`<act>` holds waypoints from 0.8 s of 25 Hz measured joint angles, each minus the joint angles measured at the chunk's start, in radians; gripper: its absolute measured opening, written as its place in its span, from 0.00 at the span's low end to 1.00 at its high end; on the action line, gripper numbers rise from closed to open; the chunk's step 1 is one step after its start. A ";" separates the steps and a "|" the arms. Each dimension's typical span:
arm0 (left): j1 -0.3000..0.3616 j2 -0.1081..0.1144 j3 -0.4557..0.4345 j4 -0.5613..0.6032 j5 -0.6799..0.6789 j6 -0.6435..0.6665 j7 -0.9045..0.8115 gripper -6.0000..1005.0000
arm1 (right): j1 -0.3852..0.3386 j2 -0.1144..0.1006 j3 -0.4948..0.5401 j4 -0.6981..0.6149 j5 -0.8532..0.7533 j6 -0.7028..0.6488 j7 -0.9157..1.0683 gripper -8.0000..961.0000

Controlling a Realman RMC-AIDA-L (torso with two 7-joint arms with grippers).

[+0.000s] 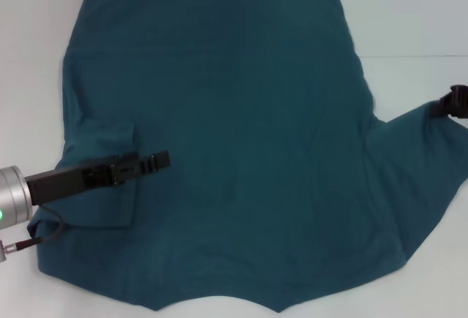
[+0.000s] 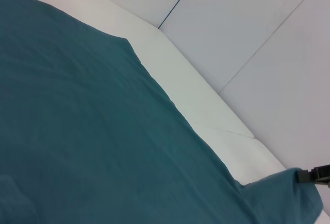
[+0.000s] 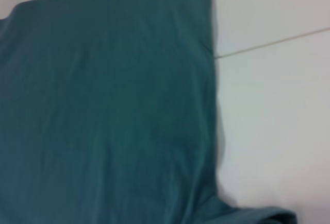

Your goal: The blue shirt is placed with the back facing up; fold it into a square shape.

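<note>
Soft, limp blue shirt; left gripper is open above its folded sleeve, right gripper grips the other sleeve.

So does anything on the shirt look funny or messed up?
The blue shirt is lopsided: its left sleeve is folded in under the left gripper, while the right sleeve sticks out, its tip held up by the right gripper. No damage shows.
</note>
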State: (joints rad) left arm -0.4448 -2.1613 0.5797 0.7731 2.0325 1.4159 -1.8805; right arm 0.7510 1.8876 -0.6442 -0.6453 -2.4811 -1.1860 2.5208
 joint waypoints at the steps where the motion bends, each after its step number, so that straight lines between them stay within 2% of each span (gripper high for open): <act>1: 0.000 0.000 0.000 0.000 0.000 0.000 0.000 0.94 | 0.007 0.000 0.000 0.000 0.000 -0.005 0.004 0.03; 5: 0.000 -0.001 0.000 0.000 0.000 0.000 0.000 0.94 | 0.035 0.003 -0.001 0.000 0.000 -0.058 0.010 0.03; 9: -0.001 -0.001 0.000 0.000 0.000 -0.004 0.000 0.94 | 0.072 0.020 -0.038 0.010 0.000 -0.132 0.029 0.03; 12: -0.005 -0.002 0.000 -0.002 -0.005 -0.007 0.000 0.94 | 0.100 0.048 -0.106 0.010 0.000 -0.135 0.058 0.03; 16: -0.007 -0.002 0.000 -0.010 -0.017 -0.010 0.000 0.94 | 0.128 0.084 -0.135 0.016 0.000 -0.081 0.073 0.03; 20: -0.005 -0.002 0.000 -0.011 -0.028 -0.012 0.000 0.94 | 0.150 0.097 -0.144 0.033 0.000 -0.024 0.098 0.03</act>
State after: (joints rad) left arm -0.4496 -2.1630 0.5799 0.7619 2.0049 1.4035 -1.8807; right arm 0.9005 1.9847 -0.7881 -0.6126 -2.4811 -1.2098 2.6189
